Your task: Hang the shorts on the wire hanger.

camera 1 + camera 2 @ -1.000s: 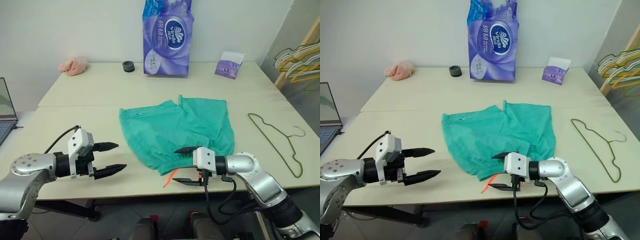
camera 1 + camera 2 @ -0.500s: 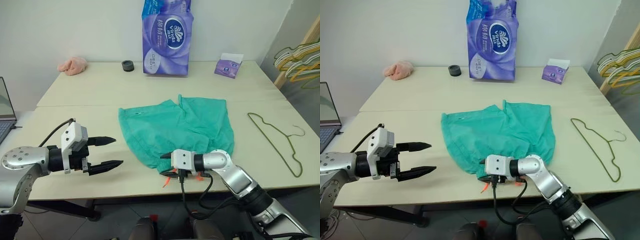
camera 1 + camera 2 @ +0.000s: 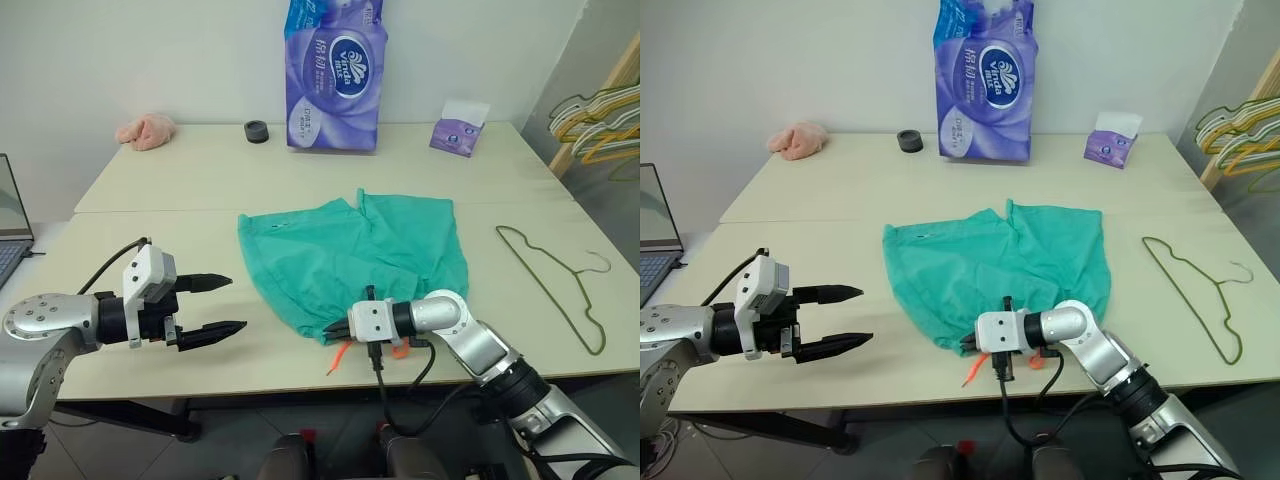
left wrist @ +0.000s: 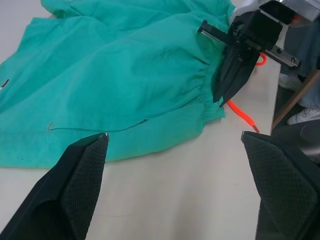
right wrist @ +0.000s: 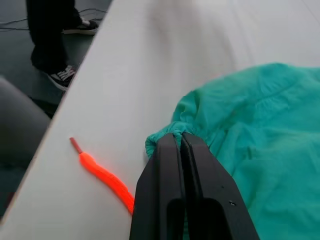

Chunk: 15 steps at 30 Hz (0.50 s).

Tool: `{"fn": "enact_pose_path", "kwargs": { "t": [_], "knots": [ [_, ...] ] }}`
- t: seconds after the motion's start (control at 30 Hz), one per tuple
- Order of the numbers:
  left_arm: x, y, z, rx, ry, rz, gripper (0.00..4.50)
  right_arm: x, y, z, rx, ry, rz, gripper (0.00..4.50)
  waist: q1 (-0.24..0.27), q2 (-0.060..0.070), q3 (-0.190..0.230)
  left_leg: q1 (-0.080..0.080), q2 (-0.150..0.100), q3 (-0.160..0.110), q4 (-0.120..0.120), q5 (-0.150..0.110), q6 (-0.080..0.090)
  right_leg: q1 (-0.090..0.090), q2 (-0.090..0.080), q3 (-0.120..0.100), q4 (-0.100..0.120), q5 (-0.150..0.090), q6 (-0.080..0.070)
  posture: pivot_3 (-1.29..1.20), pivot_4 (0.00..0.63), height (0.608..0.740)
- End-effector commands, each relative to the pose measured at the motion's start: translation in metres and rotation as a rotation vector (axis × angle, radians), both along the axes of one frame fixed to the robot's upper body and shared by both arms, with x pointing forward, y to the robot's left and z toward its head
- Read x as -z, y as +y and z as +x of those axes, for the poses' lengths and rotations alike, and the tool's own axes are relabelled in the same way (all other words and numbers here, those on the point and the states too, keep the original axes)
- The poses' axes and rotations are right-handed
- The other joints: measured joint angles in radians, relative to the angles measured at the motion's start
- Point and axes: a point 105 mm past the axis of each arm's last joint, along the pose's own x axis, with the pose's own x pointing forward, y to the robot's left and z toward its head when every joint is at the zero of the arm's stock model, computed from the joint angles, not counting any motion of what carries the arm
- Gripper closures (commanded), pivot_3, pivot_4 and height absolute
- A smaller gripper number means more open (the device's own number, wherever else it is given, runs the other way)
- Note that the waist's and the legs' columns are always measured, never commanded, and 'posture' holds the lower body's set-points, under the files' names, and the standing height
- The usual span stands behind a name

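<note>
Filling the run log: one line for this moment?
right hand: shut on shorts waistband | left hand: open, off the cloth | wire hanger: flat on table, untouched

The right gripper (image 3: 967, 343) pinches the waistband corner of the shorts (image 3: 1000, 265) on the table (image 3: 890, 190).

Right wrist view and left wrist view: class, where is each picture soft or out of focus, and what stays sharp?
Right wrist view: the far tabletop smears into blur, while the shorts and orange drawstring stay sharp. Left wrist view: the left gripper fingers loom large and slightly soft, while the waistband gathers read crisply.
</note>
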Motion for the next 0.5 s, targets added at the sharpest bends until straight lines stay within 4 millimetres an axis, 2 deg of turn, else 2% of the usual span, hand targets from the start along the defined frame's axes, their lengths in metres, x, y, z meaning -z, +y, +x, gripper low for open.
{"fn": "enact_pose_path", "kwargs": {
  "t": [0.03,0.17,0.3,0.43,0.5],
  "knots": [
    [-0.005,-0.006,-0.001,0.022,-0.027,0.006,0.0,-0.007,-0.013,-0.009,-0.115,-0.068,-0.052,4.46,0.001,0.0,0.0,0.0,0.0,0.0,0.0,0.0,0.0,0.0,0.0,0.0,0.0,0.0,0.0,-0.05,0.105,0.74],
    [-0.002,-0.01,-0.001,0.037,-0.019,0.007,0.0,-0.002,-0.039,-0.019,-0.181,-0.084,-0.147,4.46,0.001,0.0,0.0,0.0,0.0,0.0,0.0,0.0,0.0,0.0,0.0,0.0,0.0,0.0,0.0,-0.06,0.107,0.74],
    [0.006,-0.016,-0.004,0.068,0.003,0.013,0.0,0.01,-0.082,-0.023,-0.228,-0.119,-0.328,4.46,0.002,0.0,0.0,0.0,0.0,0.001,0.0,0.0,0.0,0.0,0.0,0.0,0.0,-0.001,0.002,-0.09,0.11,0.74],
    [0.01,-0.024,-0.004,0.097,0.013,0.0,0.0,0.007,-0.125,-0.005,-0.189,-0.189,-0.482,4.46,0.003,0.0,0.0,0.001,0.0,0.002,0.001,0.0,0.0,0.001,0.0,0.001,0.0,-0.003,0.004,-0.1,0.112,0.74],
    [0.011,-0.028,-0.003,0.111,0.014,-0.006,0.0,0.001,-0.135,0.003,-0.169,-0.218,-0.5,4.46,0.002,0.0,0.0,0.001,0.0,0.003,0.001,0.0,0.0,0.001,0.0,0.001,0.0,-0.002,0.004,-0.11,0.112,0.74]
  ]
}}
